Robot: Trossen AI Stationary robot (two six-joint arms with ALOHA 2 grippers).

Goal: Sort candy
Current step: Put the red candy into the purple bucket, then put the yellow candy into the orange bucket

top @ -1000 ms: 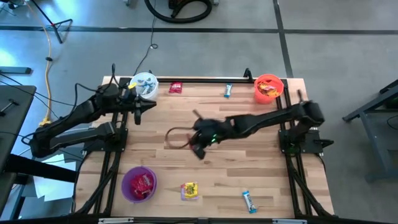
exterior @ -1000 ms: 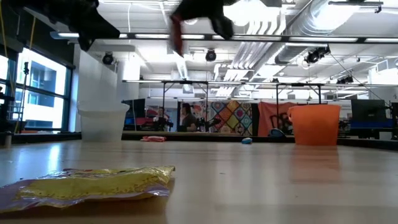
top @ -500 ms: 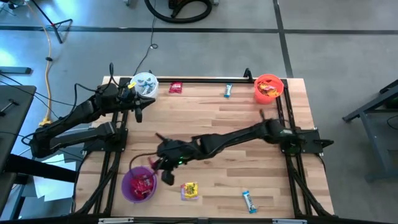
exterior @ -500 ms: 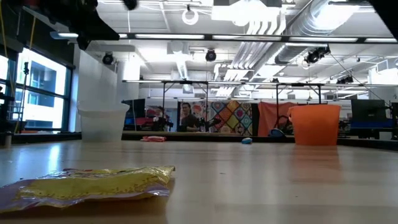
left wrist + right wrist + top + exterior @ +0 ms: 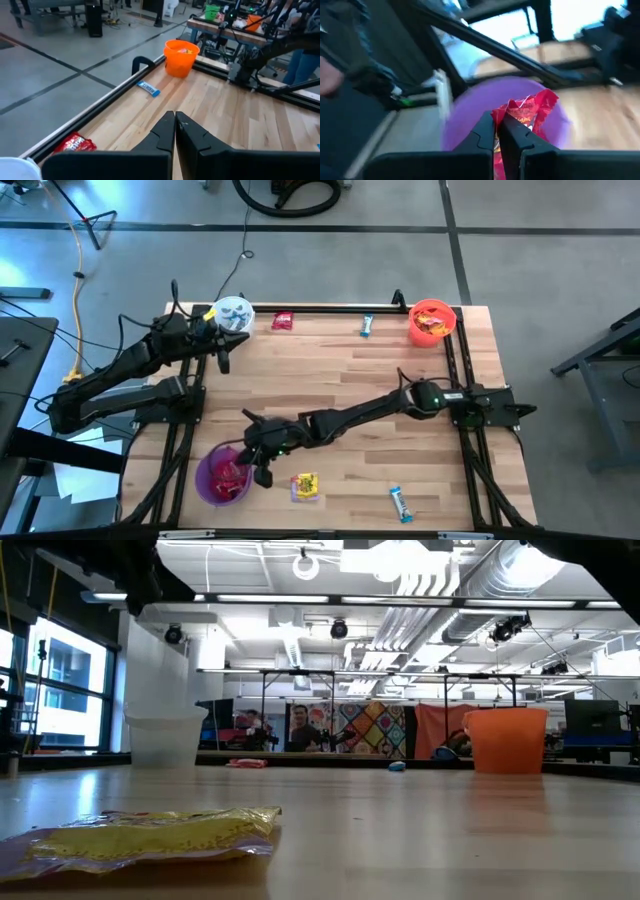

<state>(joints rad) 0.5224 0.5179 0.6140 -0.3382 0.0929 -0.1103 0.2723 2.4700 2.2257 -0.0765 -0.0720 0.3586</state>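
The right arm reached far across the table toward seven o'clock, its right gripper [image 5: 259, 464] hanging at the three o'clock rim of the purple bucket [image 5: 206, 485]. In the right wrist view the fingers [image 5: 481, 131] were pressed together on a red candy [image 5: 529, 109], a shiny wrapper pinched above the purple bucket's [image 5: 461, 117] mouth. More red sweets [image 5: 229, 476] lay inside that bucket.

The left arm waited at the table's ten o'clock corner, the left gripper [image 5: 222, 356] just beside the white bucket [image 5: 234, 313]; its fingers [image 5: 166, 131] were pressed together on nothing.

Loose candy lay about the wooden table [image 5: 350, 370]. A red packet [image 5: 283, 321] lay near the far edge at about eleven o'clock, just beside the white bucket. A light-blue sweet [image 5: 367, 326] lay at twelve o'clock, near the orange bucket [image 5: 431, 321], which held candy at one o'clock. A yellow packet [image 5: 304, 486] lay at six o'clock, just beside the right gripper and near the purple bucket; it filled the low view's foreground [image 5: 150, 833]. Another light-blue sweet [image 5: 400, 502] lay at five o'clock near the front edge.
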